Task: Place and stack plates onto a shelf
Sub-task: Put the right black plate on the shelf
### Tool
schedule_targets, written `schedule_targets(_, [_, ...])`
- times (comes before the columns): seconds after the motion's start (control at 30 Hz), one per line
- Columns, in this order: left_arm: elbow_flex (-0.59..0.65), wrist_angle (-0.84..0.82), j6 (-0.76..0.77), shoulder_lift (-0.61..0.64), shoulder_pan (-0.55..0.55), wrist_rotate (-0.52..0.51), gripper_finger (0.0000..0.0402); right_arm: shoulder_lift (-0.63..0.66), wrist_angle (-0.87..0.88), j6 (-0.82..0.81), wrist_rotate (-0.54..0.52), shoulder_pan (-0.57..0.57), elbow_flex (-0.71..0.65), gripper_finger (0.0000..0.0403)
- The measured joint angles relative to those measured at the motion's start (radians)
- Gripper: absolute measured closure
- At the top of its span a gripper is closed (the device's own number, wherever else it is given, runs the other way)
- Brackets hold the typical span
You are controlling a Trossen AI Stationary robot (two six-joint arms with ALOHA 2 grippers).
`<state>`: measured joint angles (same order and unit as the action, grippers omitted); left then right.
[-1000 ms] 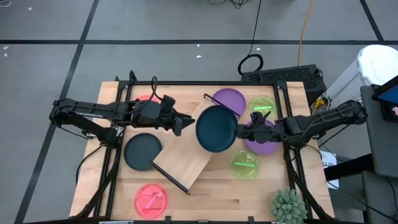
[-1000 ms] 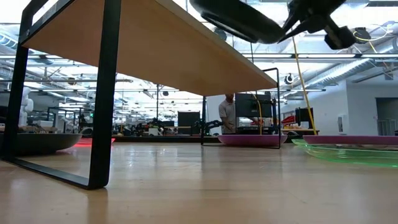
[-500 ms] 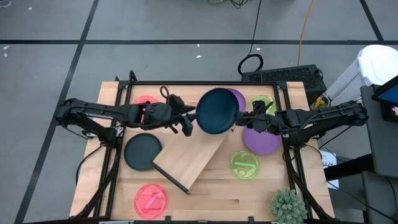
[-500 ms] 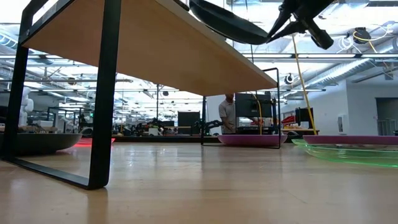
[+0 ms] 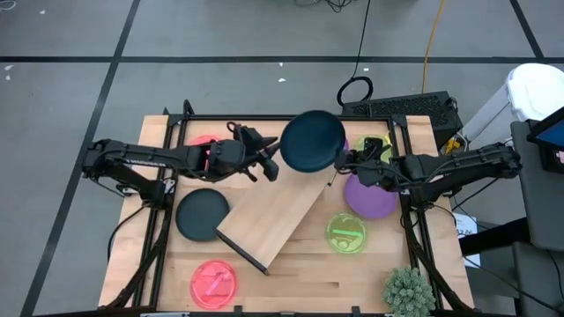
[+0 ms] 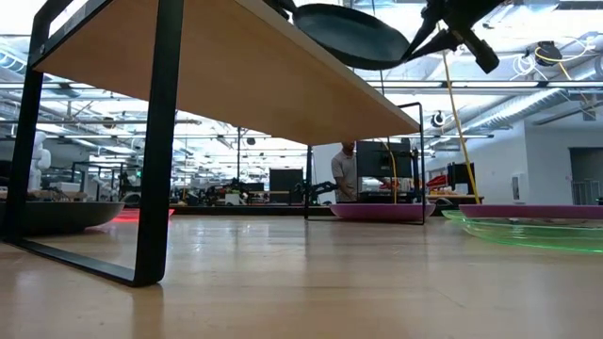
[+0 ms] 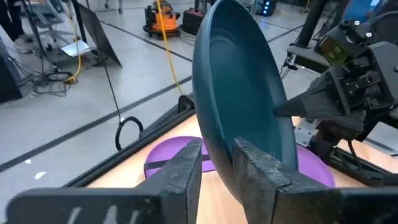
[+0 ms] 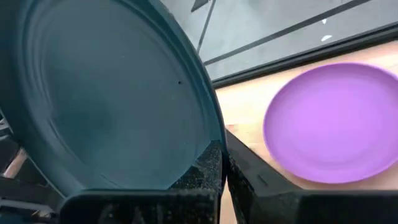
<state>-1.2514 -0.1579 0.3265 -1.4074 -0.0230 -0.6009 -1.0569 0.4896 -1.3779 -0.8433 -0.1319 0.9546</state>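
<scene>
A dark teal plate hangs in the air above the far end of the light-wood shelf, which stands aslant on its black frame ends. My right gripper is shut on the plate's right rim. My left gripper has come in from the left. It is open, with a narrow gap, and one finger stands on each side of the plate's left rim. A second dark plate lies on the table left of the shelf. My left gripper: its fingers stand close on both faces of the plate's left rim, and I cannot tell whether they touch it. My right gripper pinches the plate's right rim between its two fingers, coming roughly level from the table's right. The plate is lifted clear of the shelf, tilted, hollow side up and toward the near edge.
Purple plates lie at the far edge and at the right. Lime-green plates and pink plates lie around the shelf. A spiky plant stands at the near right corner.
My right gripper has carried the dark teal plate from over the shelf's right end toward the table's far edge, and the plate has tilted more. My left gripper has moved toward the far edge with the plate and rolled, so its fingers now stand on either side of the plate's left rim.
</scene>
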Motion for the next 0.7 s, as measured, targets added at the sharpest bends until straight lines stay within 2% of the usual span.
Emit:
schedule_targets(0.4, [-0.002,0.080,0.018,-0.055,0.040,0.027,0.0315,0.000,-0.021,0.059,-0.031,0.023,0.000,0.0403])
schedule_targets(0.5, [-0.001,0.072,0.019,-0.058,0.047,0.023,0.0336,-0.003,-0.018,0.067,-0.033,0.023,0.000,0.0403])
schedule_targets(0.63, [-0.001,0.072,0.028,-0.057,0.064,0.007,0.0384,-0.009,-0.030,0.087,-0.018,0.021,0.000,0.0403])
schedule_targets(0.7, [-0.001,0.070,0.044,-0.058,0.075,0.007,0.0389,-0.009,-0.041,0.116,-0.016,0.021,0.000,0.0402])
